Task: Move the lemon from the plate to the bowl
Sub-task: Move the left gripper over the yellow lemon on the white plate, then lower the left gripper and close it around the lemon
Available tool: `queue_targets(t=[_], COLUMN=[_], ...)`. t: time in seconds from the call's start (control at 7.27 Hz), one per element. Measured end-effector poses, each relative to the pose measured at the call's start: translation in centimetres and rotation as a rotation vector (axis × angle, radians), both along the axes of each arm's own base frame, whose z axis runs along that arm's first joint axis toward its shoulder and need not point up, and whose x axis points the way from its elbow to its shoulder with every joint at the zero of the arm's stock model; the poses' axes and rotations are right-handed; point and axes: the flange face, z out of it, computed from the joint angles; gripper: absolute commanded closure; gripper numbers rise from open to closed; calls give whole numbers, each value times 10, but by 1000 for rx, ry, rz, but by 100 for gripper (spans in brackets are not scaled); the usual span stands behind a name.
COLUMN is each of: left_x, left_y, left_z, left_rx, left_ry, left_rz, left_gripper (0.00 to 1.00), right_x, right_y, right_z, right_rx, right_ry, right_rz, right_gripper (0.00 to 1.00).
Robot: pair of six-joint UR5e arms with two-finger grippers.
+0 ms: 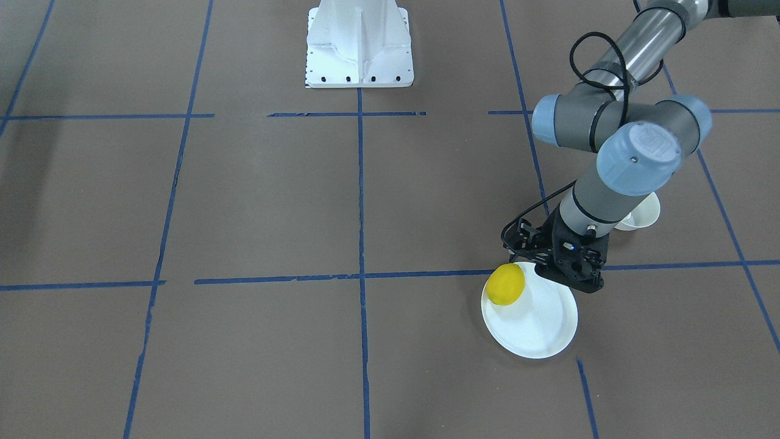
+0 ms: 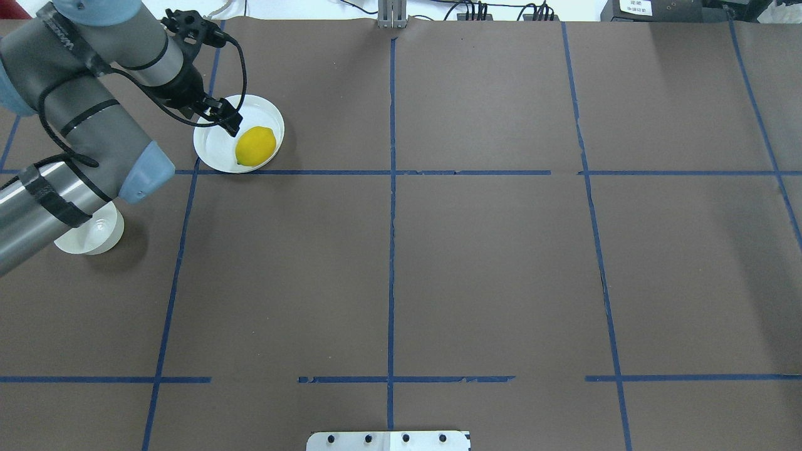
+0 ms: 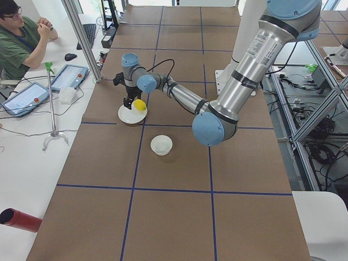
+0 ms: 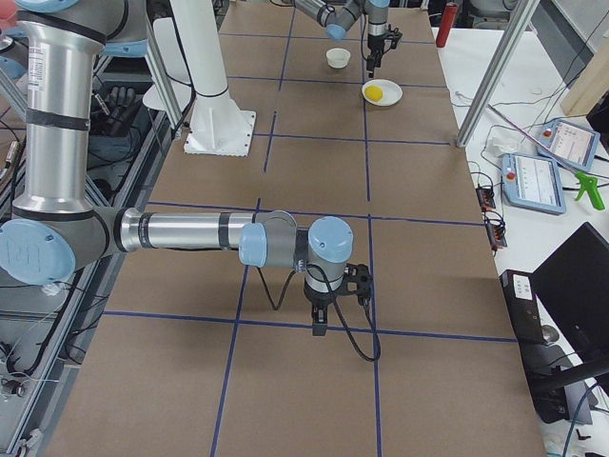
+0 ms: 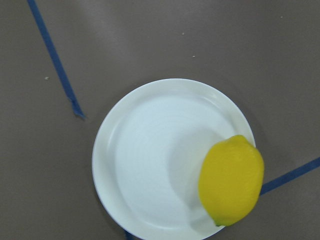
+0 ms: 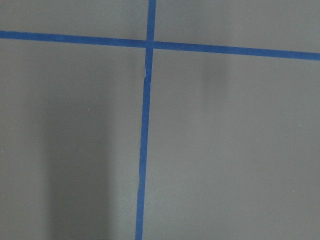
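- A broad brown matte surface [image 2: 489,263], looking like paper and marked into squares by blue tape lines, is carrying everything.
- The robot's left arm, made of smooth grey tubes with pale blue joint caps, is reaching over the flat dish. The right arm is hanging low over bare surface, well apart from the dishes.
- A flat round white plate with a shallow raised rim and a glossy face [image 1: 539,323] is sitting over a tape line.
- A small deep round white bowl with a cream-tinted inside [image 2: 94,235] is standing empty near the plate, partly hidden under the left arm.
- A small bright yellow oval lemon with smooth skin [image 2: 255,146] is lying on its side against the plate's rim. The transfer looks not yet begun, with grasping, lifting, carrying and releasing all remaining.
- The black left gripper [image 2: 229,123] is hovering above the plate just beside the lemon, seemingly clear of it. I cannot tell whether its fingers are apart or together.
- The black right gripper [image 4: 319,327] is pointing down at the surface. Its fingers' spacing cannot be told either.
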Motion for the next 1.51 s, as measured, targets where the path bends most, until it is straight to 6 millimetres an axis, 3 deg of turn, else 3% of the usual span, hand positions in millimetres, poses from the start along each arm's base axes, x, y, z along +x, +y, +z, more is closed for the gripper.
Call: queue_targets(t=[0.41, 0.83, 0.96, 1.1, 1.24, 1.51], left_x=[27, 51, 56, 62, 68, 71], left_y=[0, -16, -18, -17, -13, -11], left_z=[12, 25, 32, 36, 39, 40], left_rx=[0, 4, 9, 7, 4, -1], left_ry=[6, 10, 13, 13, 12, 10], left_rz=[-21, -14, -10, -2, 8, 18], left_gripper=[1, 2, 7, 47, 68, 84], right_x=[0, 0, 0, 0, 0, 0], right_y=[0, 0, 0, 0, 0, 0], right_z=[0, 0, 0, 0, 0, 0], right_rx=[0, 0, 0, 0, 0, 0], right_ry=[0, 0, 0, 0, 0, 0], right_rz=[0, 0, 0, 0, 0, 0], right_gripper=[0, 0, 0, 0, 0, 0])
